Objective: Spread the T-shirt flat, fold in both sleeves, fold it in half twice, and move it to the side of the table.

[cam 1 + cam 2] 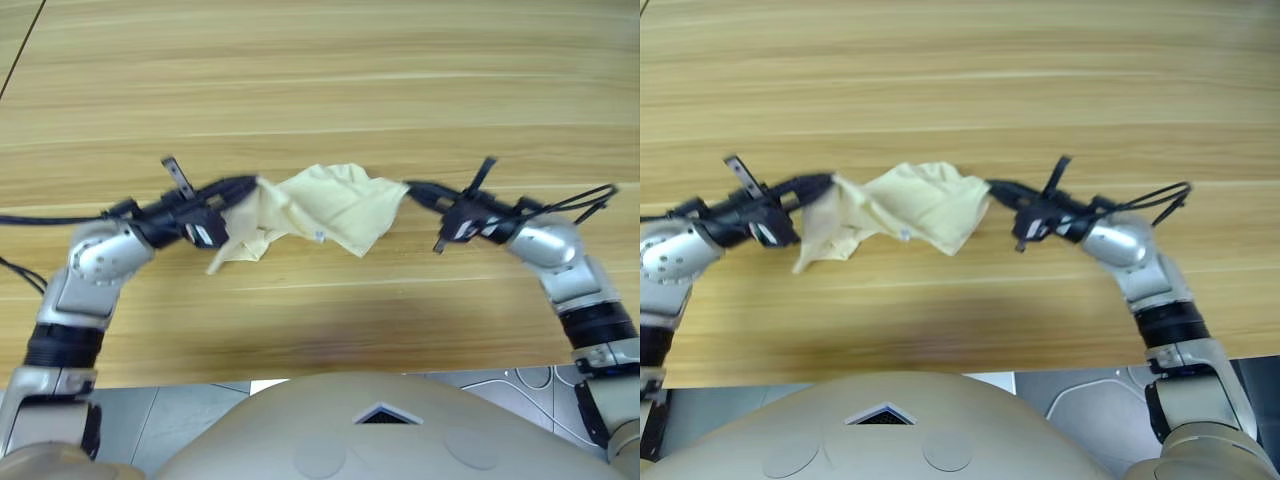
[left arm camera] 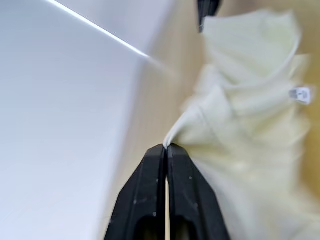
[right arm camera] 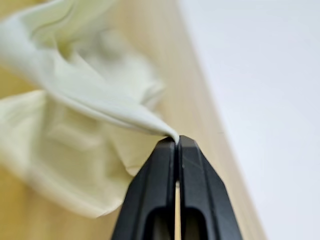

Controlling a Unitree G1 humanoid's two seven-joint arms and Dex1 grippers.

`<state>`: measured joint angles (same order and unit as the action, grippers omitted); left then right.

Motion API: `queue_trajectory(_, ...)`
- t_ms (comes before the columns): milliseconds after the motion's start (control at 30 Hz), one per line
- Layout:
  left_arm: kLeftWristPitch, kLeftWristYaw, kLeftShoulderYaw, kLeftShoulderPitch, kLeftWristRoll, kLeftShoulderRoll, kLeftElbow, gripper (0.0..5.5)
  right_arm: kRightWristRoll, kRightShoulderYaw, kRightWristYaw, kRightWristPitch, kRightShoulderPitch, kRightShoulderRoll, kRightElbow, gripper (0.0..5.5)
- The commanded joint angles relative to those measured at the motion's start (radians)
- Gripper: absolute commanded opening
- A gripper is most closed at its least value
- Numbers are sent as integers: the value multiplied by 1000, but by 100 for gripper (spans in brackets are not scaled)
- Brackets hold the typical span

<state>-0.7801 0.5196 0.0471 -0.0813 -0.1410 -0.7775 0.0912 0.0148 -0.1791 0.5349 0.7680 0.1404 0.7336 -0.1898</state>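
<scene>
Wooden surface (image 1: 320, 60) lies under the soft, limp T-shirt (image 1: 330, 205), left pincer (image 1: 252, 183) and right pincer (image 1: 408, 187) each clenched on an opposite edge, probably sound holds for spreading

The left arm (image 1: 100, 255) and right arm (image 1: 548, 245) have rounded silver-grey shells, with black ribbed rings (image 1: 65, 345) below them. Thin black cables (image 1: 50, 219) run along the forearms. The left gripper (image 1: 250, 185) and right gripper (image 1: 410, 188) are matte black, each with two slim, tapering fingers (image 2: 145, 195).
</scene>
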Motion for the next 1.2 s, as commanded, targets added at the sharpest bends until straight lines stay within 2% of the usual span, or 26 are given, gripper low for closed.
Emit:
queue_trajectory(33, -78, 30, -54, -38, 108, -50, 43, 2, -360, 194, 109, 28, -63, 112, 112, 0)
queue_trajectory(100, -105, 113, -99, 63, 282, -147, -20, 2, -682, 335, 250, 32, -195, 176, 312, 0)
queue_trajectory(167, -134, 184, -150, 181, 459, -224, -109, 2, -942, 454, 428, 24, -317, 190, 494, 0)
queue_trajectory(267, -308, 305, -229, 462, 708, -329, -257, 2, -1248, 680, 773, -15, -475, 99, 698, 0)
queue_trajectory(333, -439, 363, -281, 616, 831, -354, -318, 2, -1381, 780, 906, -101, -496, 49, 716, 0)
queue_trajectory(367, -516, 378, -295, 690, 863, -369, -335, 2, -1387, 791, 943, -123, -504, 41, 704, 0)
queue_trajectory(400, -582, 391, -300, 763, 880, -387, -351, 2, -1246, 737, 972, -77, -509, 47, 652, 0)
queue_trajectory(467, -623, 424, -307, 824, 857, -393, -339, 2, -890, 648, 973, -12, -477, 35, 535, 0)
queue_trajectory(500, -580, 433, -302, 798, 783, -374, -300, 2, -666, 595, 938, -11, -430, 40, 449, 0)
queue_trajectory(600, -347, 393, -276, 565, 406, -291, -138, 2, -69, 455, 783, 2, -187, 70, 170, 0)
queue_trajectory(667, -169, 347, -207, 318, 163, -292, -52, 2, 184, 330, 692, -3, 43, 108, -16, 0)
queue_trajectory(767, 37, 471, 12, -273, -83, -276, 187, 2, 437, 106, 609, -88, 523, 106, -338, 0)
queue_trajectory(833, 126, 567, 142, -691, -239, -222, 479, 2, 759, -118, 300, -267, 927, 65, -641, 0)
queue_trajectory(867, 202, 479, 196, -935, -338, -177, 662, 2, 888, -217, 50, -411, 1128, 29, -785, 0)
queue_trajectory(900, 308, 239, 218, -1197, -402, -113, 835, 2, 885, -204, -229, -561, 1325, -18, -895, 0)
queue_trajectory(933, 389, 19, 199, -1389, -403, -62, 946, 2, 832, -148, -427, -651, 1457, -45, -955, 0)
queue_trajectory(967, 448, -175, 130, -1538, -337, -34, 1009, 2, 777, -88, -548, -691, 1538, -52, -976, 0)
queue_trajectory(1033, 449, -339, 32, -1624, -244, -47, 1027, 2, 691, -2, -627, -662, 1576, -47, -968, 0)
queue_trajectory(1067, 392, -403, 41, -1567, -285, -79, 1000, 2, 685, 13, -651, -618, 1531, -29, -933, 0)
queue_trajectory(1133, 262, -475, 48, -1364, -337, -128, 939, 2, 626, 76, -644, -526, 1362, 1, -847, 0)
queue_trajectory(1200, 116, -445, -7, -1013, -256, -126, 897, 2, 508, 157, -534, -383, 993, 13, -713, 0)
